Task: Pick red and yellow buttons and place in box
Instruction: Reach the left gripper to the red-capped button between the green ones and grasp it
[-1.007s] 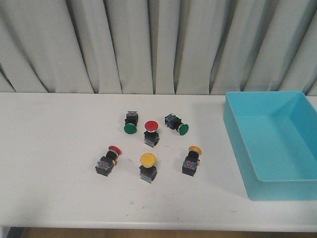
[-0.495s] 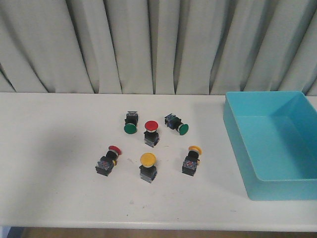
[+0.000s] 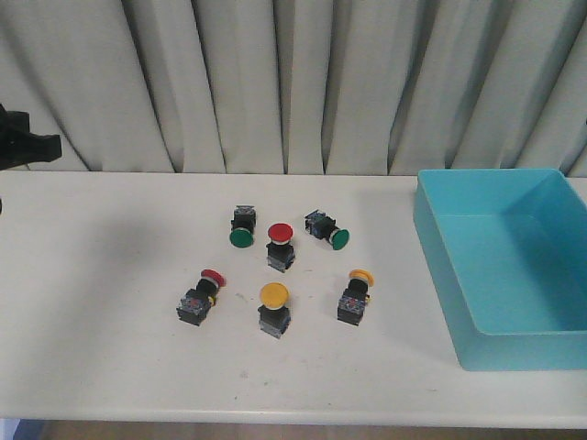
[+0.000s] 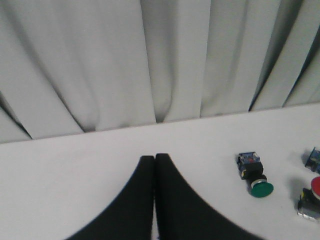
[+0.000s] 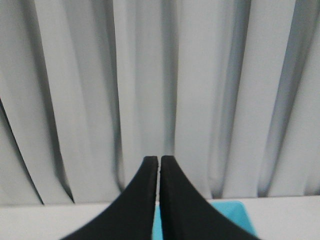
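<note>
Two red buttons [image 3: 280,244] [image 3: 203,296] and two yellow buttons [image 3: 273,306] [image 3: 355,294] lie on the white table in the front view, each with a round cap on a black body. The turquoise box [image 3: 518,351] stands at the right with nothing in it. My left gripper [image 4: 154,159] is shut and holds nothing, hovering over bare table left of the buttons. One red cap [image 4: 315,186] shows at the edge of the left wrist view. My right gripper [image 5: 159,159] is shut on nothing, facing the curtain with the box [image 5: 232,212] below it.
Two green-capped buttons [image 3: 240,227] [image 3: 328,230] lie just behind the red and yellow ones; one green button [image 4: 255,176] also shows in the left wrist view. A dark part of the left arm [image 3: 23,147] juts in at the far left. Grey curtains hang behind the table.
The left arm has come into the front view at the far left edge, and its shadow now falls on the table's left side. The buttons and box have not moved.
</note>
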`<state>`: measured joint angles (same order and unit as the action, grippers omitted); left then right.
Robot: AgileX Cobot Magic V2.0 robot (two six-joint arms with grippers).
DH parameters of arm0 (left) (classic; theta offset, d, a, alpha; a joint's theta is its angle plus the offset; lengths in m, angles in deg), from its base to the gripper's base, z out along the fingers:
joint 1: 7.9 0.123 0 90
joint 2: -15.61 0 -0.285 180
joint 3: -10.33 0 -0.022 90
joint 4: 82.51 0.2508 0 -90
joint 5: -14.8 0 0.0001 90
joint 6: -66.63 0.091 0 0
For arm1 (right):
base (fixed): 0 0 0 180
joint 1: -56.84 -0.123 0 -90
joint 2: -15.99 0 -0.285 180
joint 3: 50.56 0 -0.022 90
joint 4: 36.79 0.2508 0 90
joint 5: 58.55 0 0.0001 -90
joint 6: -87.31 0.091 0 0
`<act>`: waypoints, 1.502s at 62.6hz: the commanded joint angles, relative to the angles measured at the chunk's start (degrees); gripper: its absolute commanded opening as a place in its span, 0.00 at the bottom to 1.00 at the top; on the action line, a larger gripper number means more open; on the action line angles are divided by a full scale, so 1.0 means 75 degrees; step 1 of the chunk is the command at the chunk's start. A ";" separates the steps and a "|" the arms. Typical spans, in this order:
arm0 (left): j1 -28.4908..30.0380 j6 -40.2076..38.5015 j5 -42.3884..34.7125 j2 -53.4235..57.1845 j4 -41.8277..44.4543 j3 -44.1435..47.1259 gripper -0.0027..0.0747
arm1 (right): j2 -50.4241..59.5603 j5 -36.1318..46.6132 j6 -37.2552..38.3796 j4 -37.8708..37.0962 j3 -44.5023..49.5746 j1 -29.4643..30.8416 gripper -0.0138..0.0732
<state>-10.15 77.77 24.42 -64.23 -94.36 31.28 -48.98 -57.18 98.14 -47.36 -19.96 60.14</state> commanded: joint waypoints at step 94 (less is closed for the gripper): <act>-0.3155 0.0009 0.4326 -0.7787 0.0130 -0.8814 0.82 | -0.1267 -0.1316 -0.0003 -0.0123 -0.0275 -0.1008 0.85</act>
<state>-33.42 79.25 58.68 -124.82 -94.78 -32.58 -59.50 -70.73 98.20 -48.08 -20.01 52.62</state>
